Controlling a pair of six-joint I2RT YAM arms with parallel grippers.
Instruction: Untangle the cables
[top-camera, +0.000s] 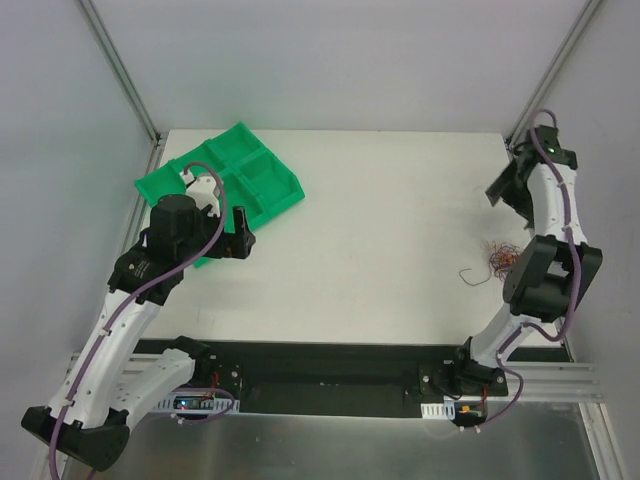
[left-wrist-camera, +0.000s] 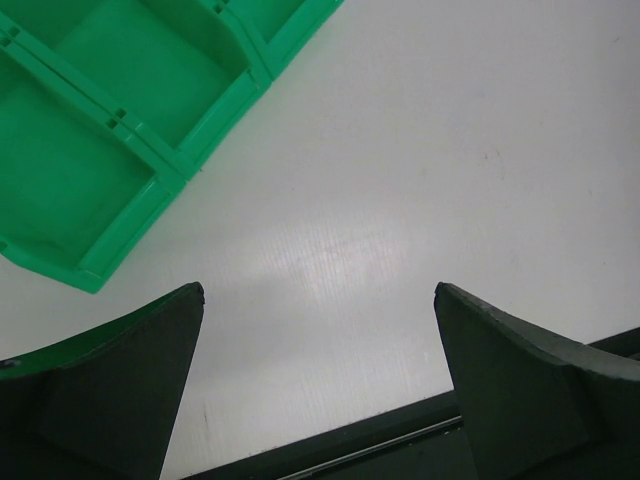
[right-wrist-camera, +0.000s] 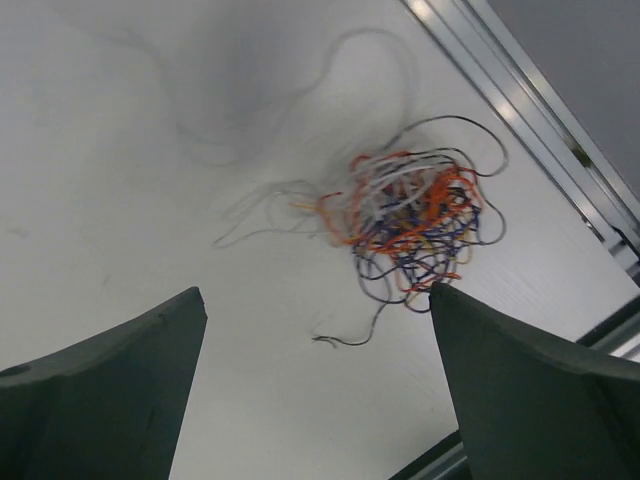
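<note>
The cables (right-wrist-camera: 410, 235) lie in one small snarl on the white bench (top-camera: 380, 240), far over on the right side, close to the right arm's elbow and near the bench's right edge. From the right wrist camera the snarl is a loose ball of thin wires, mostly orange and white with dark blue and black loops around the outside. A few pale strands trail away from it to the left, and one short dark end curls out below.

The right claw (right-wrist-camera: 318, 300) is spread wide, with bare bench and a dark wire end showing between its fingers. The bottom of the snarl sits right at the tip of one finger (right-wrist-camera: 520, 390) in that view, and I cannot tell whether wire and finger actually touch.

Across the bench, the left claw (left-wrist-camera: 320, 300) is also spread wide over bare bench. A green tray (left-wrist-camera: 215, 115) with several compartments lies at the far left corner. Its near edge is just beside that claw but not between the fingers.
</note>
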